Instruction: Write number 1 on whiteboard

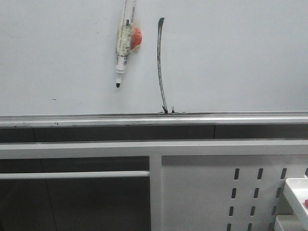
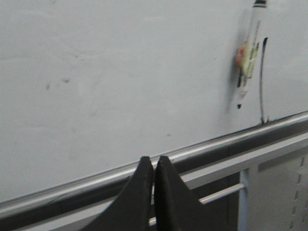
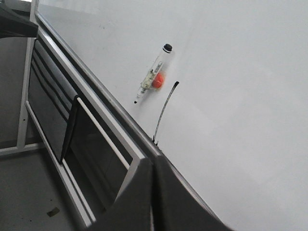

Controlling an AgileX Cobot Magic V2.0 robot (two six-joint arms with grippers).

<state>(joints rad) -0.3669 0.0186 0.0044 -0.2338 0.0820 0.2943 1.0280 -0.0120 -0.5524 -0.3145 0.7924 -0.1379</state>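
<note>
Pressing together, left end effector (image 2: pixel 154 166): its two dark fingers meet along a thin seam with nothing between them; it touches neither the board nor the rail.
Right end effector (image 3: pixel 153 166): fingers likewise closed against each other, empty, held clear of the board.
Whiteboard (image 1: pixel 231 57): a large white glossy surface filling the upper part of the front view, ending below in a silver rail (image 1: pixel 96 119).
Number 1 (image 1: pixel 160 62): a long thin black stroke, slightly curved and near vertical, thicker at its top end; it runs down the board and its foot reaches the rail. Both wrist views show it too, at (image 2: pixel 262 82) and (image 3: pixel 164 109).
Marker (image 1: pixel 124 43): a white pen with a black tip pointing down, sitting on the board just left of the stroke and apart from it; an orange-red patch shows on the side facing the stroke. How it is fixed there I cannot tell.
Panel (image 1: pixel 211 192): white metal with slotted holes, below the rail on the right.
Faint smudges (image 2: pixel 57 84): a few grey marks on the board, well away from the stroke.
</note>
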